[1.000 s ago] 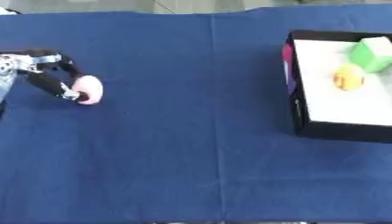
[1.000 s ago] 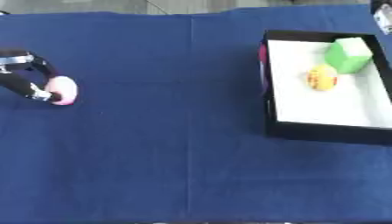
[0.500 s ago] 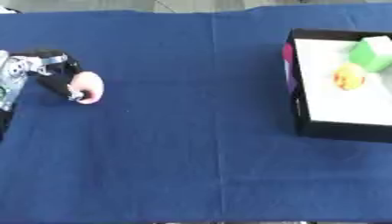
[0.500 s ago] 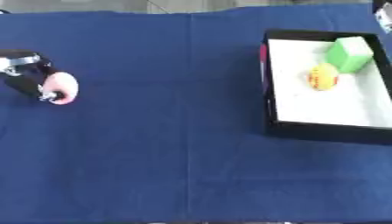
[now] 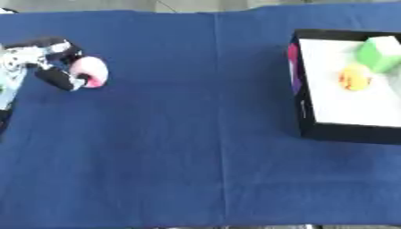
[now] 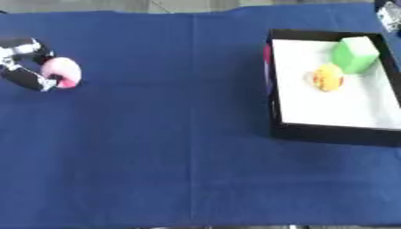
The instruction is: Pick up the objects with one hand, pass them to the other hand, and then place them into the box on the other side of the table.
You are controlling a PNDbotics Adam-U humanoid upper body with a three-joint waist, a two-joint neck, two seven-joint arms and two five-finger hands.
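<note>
pink rounded object [image 5: 87, 71], at the far left of the blue-covered surface [image 5: 180, 134], held in my left hand [image 5: 49, 62], whose fingers curl round it from the left. i cannot tell whether it is clear of the cloth. black box [image 6: 275, 112] with a white floor, well apart at the right side, containing a green block [image 6: 355, 54] at the far end and a yellow rounded object [image 6: 327, 77] just beside it. part of my right hand appears at the top right corner of the right eye view.
</note>
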